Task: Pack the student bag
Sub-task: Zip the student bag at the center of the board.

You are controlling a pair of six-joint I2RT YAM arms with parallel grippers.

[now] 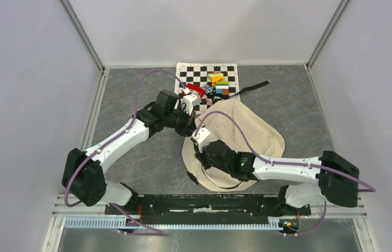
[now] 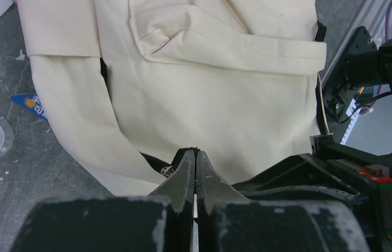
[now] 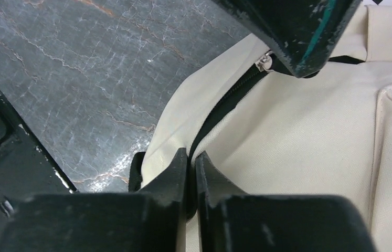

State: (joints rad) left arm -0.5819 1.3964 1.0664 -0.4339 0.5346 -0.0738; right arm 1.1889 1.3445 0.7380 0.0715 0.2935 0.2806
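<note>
You have the student bag's [image 1: 251,131] zipper [image 3: 225,102] running straight between both grips: right fingers [image 3: 175,173] pinched almost shut on its edge; left fingers [image 2: 186,173] shut beside the pull [image 3: 263,63], hold uncertain.

The student bag [image 2: 209,105] is matt cream woven cloth with stitched seams. Its zipper [image 3: 225,105] is black tape with a shiny metal pull [image 3: 263,63]. Beneath the bag, the surface [image 3: 78,68] looks like grey veined stone, smooth with a faint sheen. The left claw [image 2: 196,155] and right claw [image 3: 191,157] are matt black plastic, scuffed pale at the edges.
</note>
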